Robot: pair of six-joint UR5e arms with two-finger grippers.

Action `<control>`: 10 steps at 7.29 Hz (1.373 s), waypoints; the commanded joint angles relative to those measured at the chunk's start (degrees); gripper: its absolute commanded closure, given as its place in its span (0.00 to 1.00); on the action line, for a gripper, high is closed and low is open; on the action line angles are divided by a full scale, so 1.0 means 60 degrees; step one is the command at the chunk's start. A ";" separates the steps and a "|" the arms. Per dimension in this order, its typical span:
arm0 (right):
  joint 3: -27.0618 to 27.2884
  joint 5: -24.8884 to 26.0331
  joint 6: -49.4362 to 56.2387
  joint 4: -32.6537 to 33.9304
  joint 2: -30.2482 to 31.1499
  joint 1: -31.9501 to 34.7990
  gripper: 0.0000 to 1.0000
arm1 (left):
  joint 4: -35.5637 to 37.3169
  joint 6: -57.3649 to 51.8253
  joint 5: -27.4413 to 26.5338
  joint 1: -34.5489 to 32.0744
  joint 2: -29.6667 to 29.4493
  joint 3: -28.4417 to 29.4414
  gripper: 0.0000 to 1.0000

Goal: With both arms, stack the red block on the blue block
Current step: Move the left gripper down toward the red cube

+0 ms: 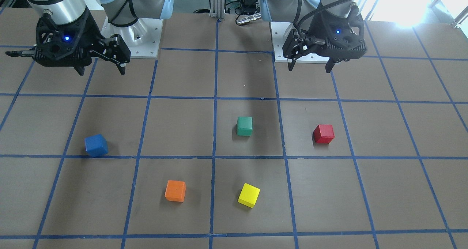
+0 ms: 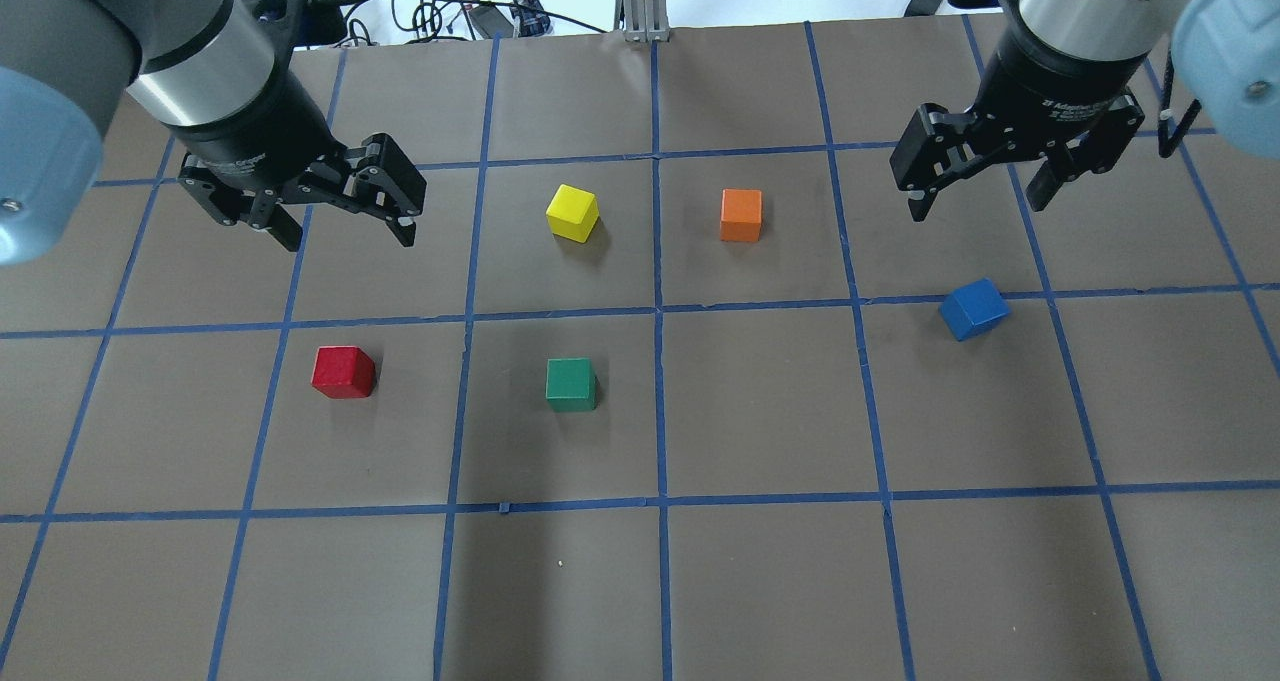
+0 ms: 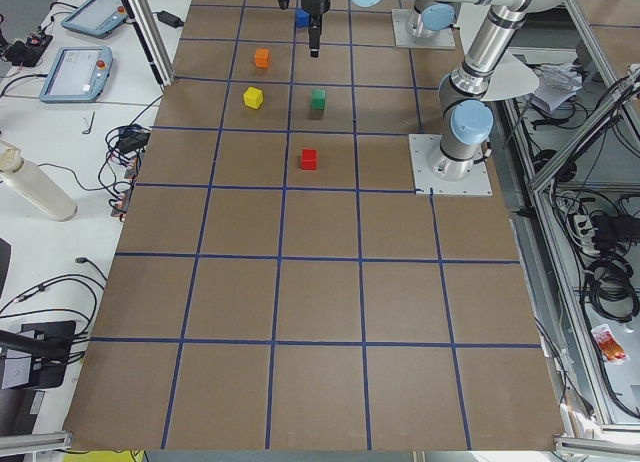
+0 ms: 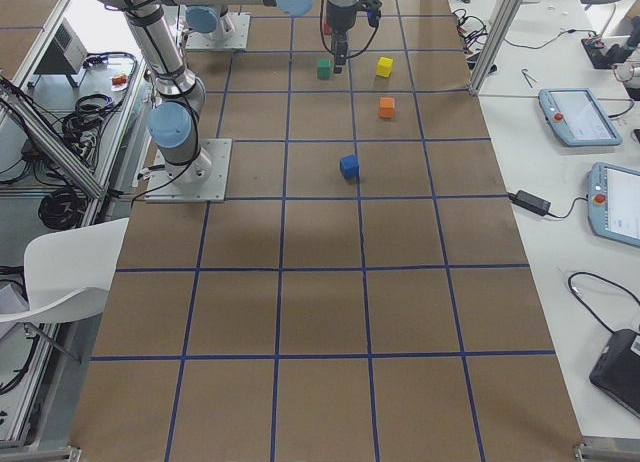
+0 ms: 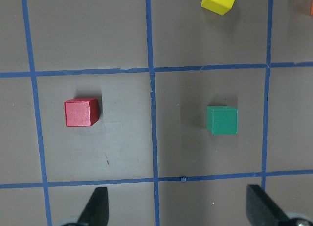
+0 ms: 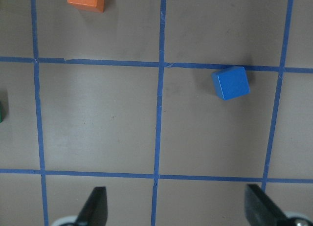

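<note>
The brown bench (image 2: 760,411) is crossed by a grid of blue tape (image 2: 657,401). The left gripper (image 2: 348,233) hangs over its left side and the right gripper (image 2: 975,204) over its right, each with fingers spread wide and nothing between them. The red block (image 2: 343,372) sits below the left gripper, apart from it. The blue block (image 2: 974,309) lies askew on a tape line under the right gripper. A yellow cube (image 2: 573,212), an orange cube (image 2: 741,215) and a green cube (image 2: 571,384) stand between them.
</note>
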State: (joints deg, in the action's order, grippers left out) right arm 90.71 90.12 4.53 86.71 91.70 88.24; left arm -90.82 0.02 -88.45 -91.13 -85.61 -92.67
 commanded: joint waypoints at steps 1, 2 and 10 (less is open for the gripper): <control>-0.0058 -0.0006 0.0022 0.0020 -0.0034 0.0015 0.00 | 0.0048 0.0141 -0.0009 -0.0031 0.0175 0.0005 0.00; -0.0349 -0.0020 0.0066 0.0006 -0.0208 0.0015 0.00 | 0.0048 0.0128 -0.0009 -0.0046 0.0031 0.0005 0.00; -0.0807 -0.0123 -0.0227 -0.0126 -0.0634 0.0030 0.00 | 0.1025 -0.1626 -0.0009 0.1004 -0.0145 -0.1132 0.00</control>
State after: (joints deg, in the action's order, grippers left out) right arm 85.63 89.49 3.19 85.78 87.92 88.41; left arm -87.06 -6.29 -88.48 -87.83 -85.97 -96.65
